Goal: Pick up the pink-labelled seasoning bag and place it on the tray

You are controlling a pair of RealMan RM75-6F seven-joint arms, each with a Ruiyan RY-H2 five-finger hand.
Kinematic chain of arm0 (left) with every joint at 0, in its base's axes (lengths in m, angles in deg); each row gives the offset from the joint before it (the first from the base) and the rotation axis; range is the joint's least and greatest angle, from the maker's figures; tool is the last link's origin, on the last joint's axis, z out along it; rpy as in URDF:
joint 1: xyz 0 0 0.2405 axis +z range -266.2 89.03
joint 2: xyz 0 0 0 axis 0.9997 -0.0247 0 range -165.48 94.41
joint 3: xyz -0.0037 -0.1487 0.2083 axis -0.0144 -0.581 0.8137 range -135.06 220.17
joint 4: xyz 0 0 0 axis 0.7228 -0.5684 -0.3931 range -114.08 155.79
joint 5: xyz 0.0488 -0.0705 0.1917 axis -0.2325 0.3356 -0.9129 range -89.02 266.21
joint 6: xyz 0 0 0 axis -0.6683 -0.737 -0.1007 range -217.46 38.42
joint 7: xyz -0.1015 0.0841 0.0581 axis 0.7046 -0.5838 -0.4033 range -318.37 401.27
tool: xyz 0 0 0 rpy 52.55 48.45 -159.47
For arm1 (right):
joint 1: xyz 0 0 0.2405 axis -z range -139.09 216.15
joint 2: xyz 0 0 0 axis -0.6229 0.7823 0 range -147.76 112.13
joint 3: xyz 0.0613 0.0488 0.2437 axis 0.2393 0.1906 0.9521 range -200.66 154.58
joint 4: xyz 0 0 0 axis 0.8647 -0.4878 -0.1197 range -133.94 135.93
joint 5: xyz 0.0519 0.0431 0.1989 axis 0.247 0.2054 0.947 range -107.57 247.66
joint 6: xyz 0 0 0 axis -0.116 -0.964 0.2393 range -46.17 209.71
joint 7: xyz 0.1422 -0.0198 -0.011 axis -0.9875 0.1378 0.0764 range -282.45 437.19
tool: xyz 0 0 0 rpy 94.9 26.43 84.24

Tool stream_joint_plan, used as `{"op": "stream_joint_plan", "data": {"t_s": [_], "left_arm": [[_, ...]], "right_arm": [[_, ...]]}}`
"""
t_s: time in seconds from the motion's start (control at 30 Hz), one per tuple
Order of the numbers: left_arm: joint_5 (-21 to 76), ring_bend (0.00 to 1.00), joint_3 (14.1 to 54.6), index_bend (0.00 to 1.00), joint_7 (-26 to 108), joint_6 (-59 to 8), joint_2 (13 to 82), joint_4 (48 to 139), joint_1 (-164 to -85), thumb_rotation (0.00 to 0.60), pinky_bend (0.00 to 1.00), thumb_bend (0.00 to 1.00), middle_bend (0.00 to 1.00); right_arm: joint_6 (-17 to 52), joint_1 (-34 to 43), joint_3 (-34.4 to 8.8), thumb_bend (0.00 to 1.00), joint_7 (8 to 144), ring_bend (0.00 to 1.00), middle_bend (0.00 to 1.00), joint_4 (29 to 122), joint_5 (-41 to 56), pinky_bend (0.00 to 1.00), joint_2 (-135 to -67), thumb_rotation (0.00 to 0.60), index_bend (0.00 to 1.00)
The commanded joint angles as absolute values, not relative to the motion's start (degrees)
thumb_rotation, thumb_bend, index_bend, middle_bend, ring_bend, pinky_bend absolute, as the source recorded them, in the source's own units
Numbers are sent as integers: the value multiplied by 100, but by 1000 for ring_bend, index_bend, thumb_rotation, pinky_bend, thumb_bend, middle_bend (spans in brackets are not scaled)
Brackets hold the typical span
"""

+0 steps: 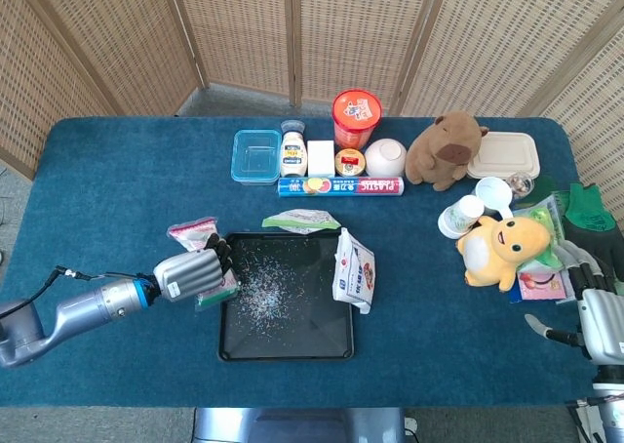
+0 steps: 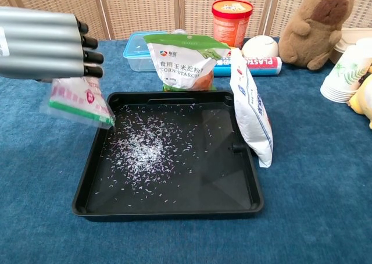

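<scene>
My left hand (image 1: 190,272) grips the pink-labelled seasoning bag (image 2: 81,101), a clear pouch with a green strip along its lower edge. The bag hangs from the fingers above the left rim of the black tray (image 2: 168,209), tilted, its lower corner just over the tray's edge. In the head view the bag (image 1: 193,233) sticks out past the hand on the far side, and the tray (image 1: 292,341) lies right of the hand. White grains are scattered over the tray floor. My right hand (image 1: 600,316) stays at the table's right edge, fingers apart and holding nothing.
A corn starch bag (image 2: 186,60) stands at the tray's far rim. A white bag (image 2: 253,113) leans on its right rim. Containers and a wrap box (image 1: 341,186) line the back. Plush toys (image 1: 502,248) and cups (image 1: 458,217) sit at the right.
</scene>
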State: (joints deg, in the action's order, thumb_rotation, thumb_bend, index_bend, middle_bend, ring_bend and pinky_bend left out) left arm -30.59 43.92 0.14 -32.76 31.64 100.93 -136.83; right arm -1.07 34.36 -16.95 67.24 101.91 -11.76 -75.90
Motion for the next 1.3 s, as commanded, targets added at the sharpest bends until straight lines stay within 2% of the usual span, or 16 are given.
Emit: {"op": "stream_joint_plan", "data": {"t_s": [0.03, 0.2, 0.33, 0.67, 0.83, 1.07, 1.3], "left_arm": [[-3035, 534, 4365, 705, -243, -3585, 3094, 10212, -13797, 600, 647, 385, 537], [-2624, 536, 4175, 708, -470, -3638, 3205, 10540, -13657, 600, 650, 383, 539], [-2289, 536, 4104, 708, -358, -3362, 3308, 10502, -13406, 600, 653, 381, 539], [-1669, 537, 4037, 709, 922, -1996, 3869, 9779, -12665, 600, 656, 379, 539], [-1009, 540, 3937, 708, 2129, -1348, 4537, 9338, -12158, 600, 655, 375, 540], [-83, 540, 3623, 708, 3399, -1017, 5422, 8852, -11730, 600, 655, 361, 539], [277, 540, 3460, 708, 4016, -888, 6176, 8151, -11595, 600, 645, 359, 539]], "right_arm": [[-108, 3425, -1699, 0, 6821, 12, 0, 10207, -1173, 0, -7629, 600, 0], [-96, 3423, -1695, 0, 6830, 12, 0, 10182, -1145, 0, -7641, 600, 0], [-88, 3420, -1696, 0, 6793, 12, 0, 10167, -1153, 0, -7634, 600, 0], [-40, 3390, -1711, 0, 6930, 12, 0, 10170, -1138, 0, -7686, 600, 0], [-28, 3379, -1711, 0, 7013, 12, 0, 10180, -1118, 0, -7716, 600, 0], [-22, 3373, -1717, 0, 7051, 12, 0, 10187, -1119, 0, -7732, 600, 0], [-11, 3369, -1712, 0, 7050, 12, 0, 10170, -1099, 0, -7733, 600, 0]]}}
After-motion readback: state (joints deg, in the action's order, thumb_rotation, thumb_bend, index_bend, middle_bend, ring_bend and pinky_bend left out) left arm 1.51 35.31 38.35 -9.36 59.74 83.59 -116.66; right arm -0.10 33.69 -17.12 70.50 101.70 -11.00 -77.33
